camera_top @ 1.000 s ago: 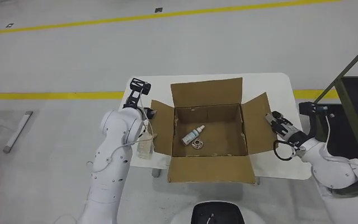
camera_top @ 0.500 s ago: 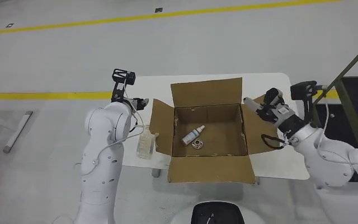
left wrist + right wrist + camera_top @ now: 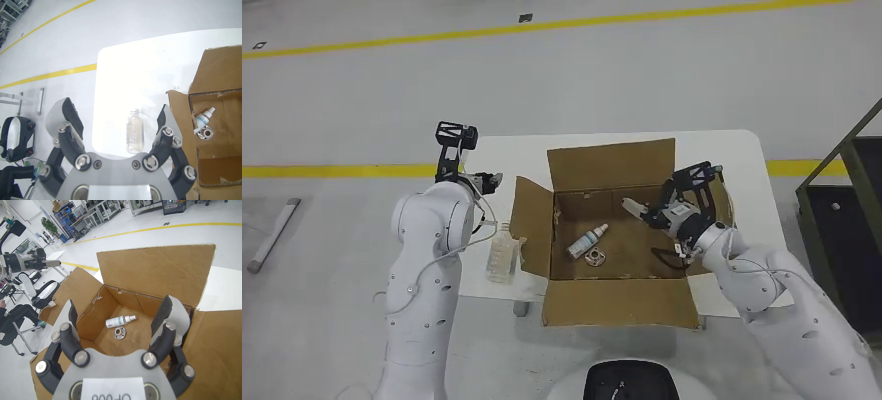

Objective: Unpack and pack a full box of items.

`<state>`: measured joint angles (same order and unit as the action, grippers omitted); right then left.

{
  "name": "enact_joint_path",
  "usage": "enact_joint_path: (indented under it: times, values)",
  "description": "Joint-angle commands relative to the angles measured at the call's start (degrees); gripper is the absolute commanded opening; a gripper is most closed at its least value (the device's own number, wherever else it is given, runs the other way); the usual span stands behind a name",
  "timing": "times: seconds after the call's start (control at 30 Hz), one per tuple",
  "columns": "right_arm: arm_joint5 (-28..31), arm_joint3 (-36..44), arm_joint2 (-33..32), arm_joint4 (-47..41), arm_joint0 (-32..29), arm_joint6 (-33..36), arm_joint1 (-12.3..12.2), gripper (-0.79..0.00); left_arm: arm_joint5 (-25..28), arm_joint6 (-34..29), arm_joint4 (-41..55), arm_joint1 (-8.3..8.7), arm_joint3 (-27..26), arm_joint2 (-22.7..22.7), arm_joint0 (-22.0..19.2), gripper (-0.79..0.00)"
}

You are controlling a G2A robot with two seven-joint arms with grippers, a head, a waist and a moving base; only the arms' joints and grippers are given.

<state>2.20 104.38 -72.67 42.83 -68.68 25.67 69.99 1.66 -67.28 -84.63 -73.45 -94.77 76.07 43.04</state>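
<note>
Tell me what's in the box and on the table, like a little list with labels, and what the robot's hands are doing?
box: open cardboard, flaps spread, standing on the table
inside: spray bottle lying on its side, metal ring beside it
outside: clear bottle lying on the table, by the flap on the left arm's side
left gripper: open, empty, above the table near the clear bottle
right gripper: open, empty, over the box's opening
</note>
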Motion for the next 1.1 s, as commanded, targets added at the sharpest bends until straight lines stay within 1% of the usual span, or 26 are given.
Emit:
enact_joint_path:
  times: [0.0,0.1,0.17,0.23,0.4,0.43,0.5,0.57,0.6,0.67,1.07]
  values:
    - [0.0,0.0,0.0,0.0,0.0,0.0,0.0,0.000,0.0,0.0,0.0,0.00,0.0,0.0,0.0,0.000]
    - [0.4,0.2,0.2,0.2,0.0,0.1,0.0,0.000,0.0,0.0,0.0,0.00,0.0,0.0,0.0,0.000]
    - [1.7,0.5,0.3,2.5,-0.1,1.2,-0.2,0.000,0.0,0.0,0.0,0.00,0.0,0.0,0.0,0.000]
    - [-0.1,0.8,0.2,3.1,-0.6,1.5,-0.2,0.000,0.0,0.0,0.0,0.00,0.0,0.0,0.0,0.000]
    - [-13.1,2.1,1.5,1.1,-2.2,2.7,0.6,0.000,0.0,0.0,0.0,0.00,0.0,0.0,0.0,0.000]
    - [-16.8,2.0,2.5,2.1,-2.1,3.2,0.8,0.000,0.0,0.0,0.0,0.00,0.0,0.0,0.0,0.000]
    - [-21.8,2.3,5.1,1.5,-1.4,3.6,1.4,0.000,0.0,0.0,0.0,0.00,0.0,0.0,0.0,0.000]
    - [-27.3,1.3,7.3,3.0,-0.6,1.6,2.0,0.000,0.0,0.0,0.0,0.00,0.0,0.0,0.0,0.000]
    - [-29.2,0.8,8.5,2.4,0.0,1.9,2.4,0.000,0.0,0.0,0.0,0.00,0.0,0.0,0.0,0.000]
    - [-31.9,-0.7,10.0,1.9,1.4,0.2,3.0,0.000,0.0,0.0,0.0,0.00,0.0,0.0,0.0,0.000]
    - [-31.9,-0.7,10.0,1.9,1.4,0.2,3.0,0.000,0.0,0.0,0.0,0.00,0.0,0.0,0.0,0.000]
